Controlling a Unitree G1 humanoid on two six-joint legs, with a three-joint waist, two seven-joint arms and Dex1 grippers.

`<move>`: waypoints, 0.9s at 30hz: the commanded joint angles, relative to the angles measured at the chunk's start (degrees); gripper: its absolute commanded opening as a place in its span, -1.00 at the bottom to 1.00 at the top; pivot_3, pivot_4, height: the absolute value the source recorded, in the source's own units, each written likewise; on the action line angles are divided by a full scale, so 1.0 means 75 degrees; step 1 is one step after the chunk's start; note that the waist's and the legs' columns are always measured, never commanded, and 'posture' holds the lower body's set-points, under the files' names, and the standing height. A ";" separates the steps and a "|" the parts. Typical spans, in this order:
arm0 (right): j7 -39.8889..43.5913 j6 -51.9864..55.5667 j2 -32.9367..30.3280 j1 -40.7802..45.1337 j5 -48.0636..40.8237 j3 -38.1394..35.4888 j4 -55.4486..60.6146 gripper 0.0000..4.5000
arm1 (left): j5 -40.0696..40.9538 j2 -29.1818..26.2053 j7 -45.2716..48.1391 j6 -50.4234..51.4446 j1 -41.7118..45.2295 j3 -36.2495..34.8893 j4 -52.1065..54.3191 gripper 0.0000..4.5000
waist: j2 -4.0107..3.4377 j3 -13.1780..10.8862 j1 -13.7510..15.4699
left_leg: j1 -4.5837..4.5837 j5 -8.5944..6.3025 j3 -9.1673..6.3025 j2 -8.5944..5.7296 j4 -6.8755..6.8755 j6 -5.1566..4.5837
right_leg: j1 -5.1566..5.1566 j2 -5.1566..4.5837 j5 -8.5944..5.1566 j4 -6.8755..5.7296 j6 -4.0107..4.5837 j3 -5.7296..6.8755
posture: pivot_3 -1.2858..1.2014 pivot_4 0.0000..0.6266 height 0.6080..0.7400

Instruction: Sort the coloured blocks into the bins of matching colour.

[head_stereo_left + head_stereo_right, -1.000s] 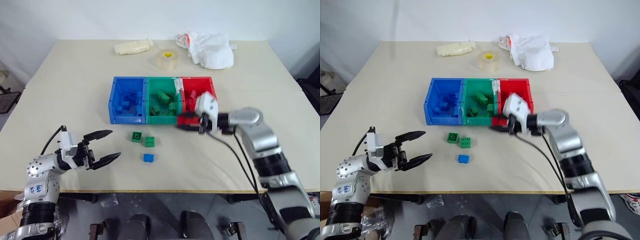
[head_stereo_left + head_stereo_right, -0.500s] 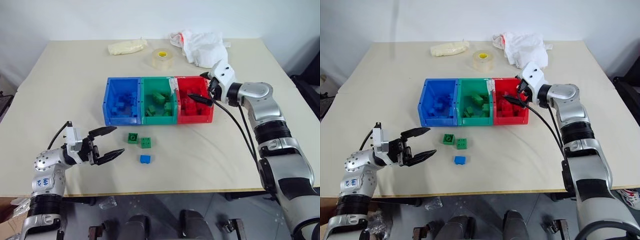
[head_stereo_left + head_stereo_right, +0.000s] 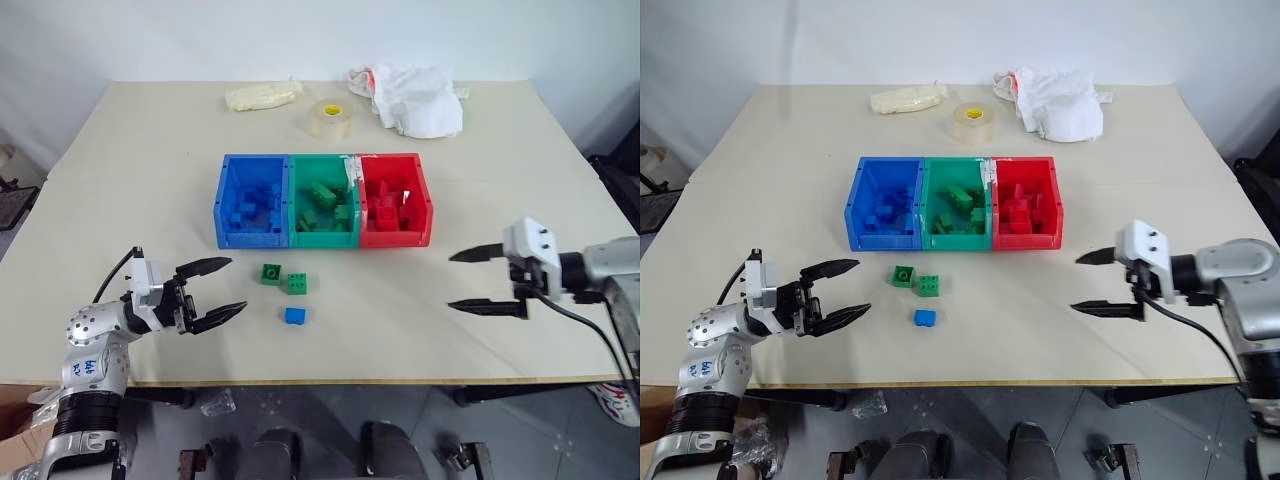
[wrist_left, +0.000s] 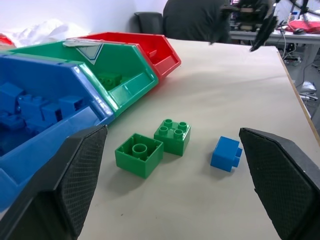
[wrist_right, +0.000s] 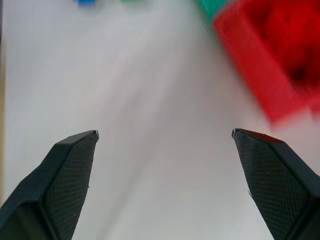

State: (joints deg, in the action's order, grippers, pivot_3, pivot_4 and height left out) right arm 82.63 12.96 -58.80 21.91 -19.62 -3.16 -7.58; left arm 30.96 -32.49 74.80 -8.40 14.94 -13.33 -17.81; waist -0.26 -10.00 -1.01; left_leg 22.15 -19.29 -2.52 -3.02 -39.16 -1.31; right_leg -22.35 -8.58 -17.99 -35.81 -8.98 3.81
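Three joined bins sit mid-table: blue bin (image 3: 230, 205), green bin (image 3: 322, 233), red bin (image 3: 422, 205), each holding several blocks of its own colour. Two green blocks (image 3: 271, 273) (image 3: 297, 283) and one blue block (image 3: 295, 316) lie on the table in front of the bins. My left gripper (image 3: 222, 289) hovers open to the left of these loose blocks, empty. My right gripper (image 3: 470, 281) hangs open and empty over the table, right of the red bin. The left wrist view looks between its fingers at the green blocks (image 4: 139, 154) (image 4: 173, 136) and the blue block (image 4: 226, 153).
At the table's back lie a clear tape roll (image 3: 334, 118), a white cloth (image 3: 415, 98) and a pale bag (image 3: 263, 94). A dark chair (image 4: 192, 20) stands beyond the table in the left wrist view.
My right gripper opened over the red bin, then pulled back to the right and down, away from the bins. The left gripper has stayed put. The camera shifted slightly.
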 commanded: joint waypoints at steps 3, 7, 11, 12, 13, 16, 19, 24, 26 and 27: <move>0.0201 -0.0144 -0.0201 0.0048 -0.0066 -0.0160 -0.0012 0.99 | 0.0054 -0.0140 0.0043 -0.0100 -0.0113 -0.0203 0.0126 1.00 | 0.0000 0.0000 -0.0027 | 0.0000 0.0000 0.0002 0.0000 0.0001 0.0000 | -0.0001 -0.0001 0.0000 0.0003 0.0000 -0.0001 | 0.03 -0.52 1.00; 0.0087 -0.0090 0.0047 0.0380 -0.0030 0.0099 0.0067 0.99 | 0.0055 -0.0146 0.0003 -0.0086 -0.0169 -0.0208 0.0234 1.00 | 0.0000 0.0000 -0.0026 | 0.0001 0.0000 0.0001 0.0004 0.0000 0.0001 | -0.0001 0.0000 0.0000 0.0003 0.0000 0.0000 | 0.03 -0.52 1.00; 0.0054 0.0029 0.0320 0.0569 -0.0069 0.0256 0.0204 0.99 | 0.0035 -0.0181 -0.0300 0.0015 -0.0478 -0.0254 0.0847 1.00 | 0.0000 0.0000 -0.0026 | 0.0002 -0.0001 -0.0003 0.0005 0.0002 0.0001 | -0.0002 -0.0001 0.0000 0.0008 0.0000 0.0000 | 0.03 -0.52 1.00; 0.0087 0.0035 0.0359 0.0581 -0.0081 0.0290 0.0217 0.99 | 0.0004 -0.0253 -0.0407 0.0102 -0.0652 -0.0277 0.1115 1.00 | 0.0001 0.0000 -0.0019 | 0.0003 -0.0001 -0.0003 0.0005 0.0002 0.0001 | -0.0002 -0.0001 0.0000 0.0009 0.0000 0.0000 | 0.03 -0.52 1.00; 0.0107 0.0045 0.0389 0.0600 -0.0085 0.0326 0.0217 0.99 | -0.0059 -0.0331 -0.0546 0.0148 -0.0844 -0.0321 0.1351 1.00 | 0.0000 0.0000 -0.0012 | 0.0004 -0.0001 -0.0005 0.0005 0.0002 0.0001 | -0.0001 -0.0001 0.0000 0.0011 0.0000 0.0000 | 0.03 -0.52 1.00; 0.0194 0.0035 0.0474 0.0715 -0.0069 0.0445 0.0156 0.99 | -0.0195 -0.0683 -0.0774 0.0334 -0.1625 -0.0427 0.2059 1.00 | 0.0000 0.0000 0.0002 | 0.0005 -0.0001 -0.0004 0.0004 0.0004 0.0001 | -0.0002 -0.0002 0.0000 0.0017 0.0000 -0.0006 | 0.03 -0.52 1.00; 0.0264 0.0053 0.0592 0.0886 -0.0104 0.0575 0.0169 0.99 | -0.0084 -0.0809 -0.0983 0.0483 -0.2180 -0.0599 0.2605 1.00 | 0.0000 0.0000 0.0017 | 0.0004 -0.0001 -0.0004 0.0007 0.0006 0.0002 | -0.0002 -0.0002 0.0000 0.0024 0.0001 -0.0011 | 0.03 -0.52 1.00; 0.0170 0.0441 0.1040 0.1061 -0.0203 0.0996 0.0723 0.99 | 0.0120 -0.0752 -0.1119 0.0498 -0.2743 -0.0798 0.3189 1.00 | 0.0000 0.0000 0.0111 | 0.0004 -0.0003 -0.0003 0.0010 0.0005 0.0005 | -0.0002 -0.0001 -0.0001 0.0030 0.0002 -0.0013 | 0.03 -0.52 1.00; 0.0069 0.0606 0.1266 0.1084 -0.0227 0.1133 0.0948 0.99 | 0.0139 -0.0758 -0.1125 0.0556 -0.2901 -0.0765 0.3439 1.00 | -0.0001 0.0000 0.0136 | 0.0005 -0.0004 -0.0006 0.0010 0.0005 0.0007 | -0.0001 -0.0001 -0.0001 0.0032 0.0002 -0.0013 | 0.03 -0.52 1.00; 0.0023 0.0675 0.1410 0.1087 -0.0245 0.1201 0.1051 0.99 | 0.0094 -0.0769 -0.1131 0.0601 -0.3005 -0.0658 0.3652 1.00 | 0.0000 0.0000 0.0136 | 0.0005 -0.0004 -0.0007 0.0008 0.0005 0.0007 | -0.0001 -0.0002 -0.0001 0.0032 0.0002 -0.0013 | 0.03 -0.52 1.00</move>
State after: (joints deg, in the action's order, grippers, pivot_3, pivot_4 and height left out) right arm 83.04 17.18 -48.65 29.22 -19.82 5.97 -2.23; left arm 30.38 -38.03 66.27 -4.03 -6.71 -18.01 6.06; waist -0.26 -10.00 0.01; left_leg 22.19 -19.32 -2.58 -2.96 -39.13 -1.26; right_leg -22.35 -8.59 -18.00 -35.57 -8.96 3.72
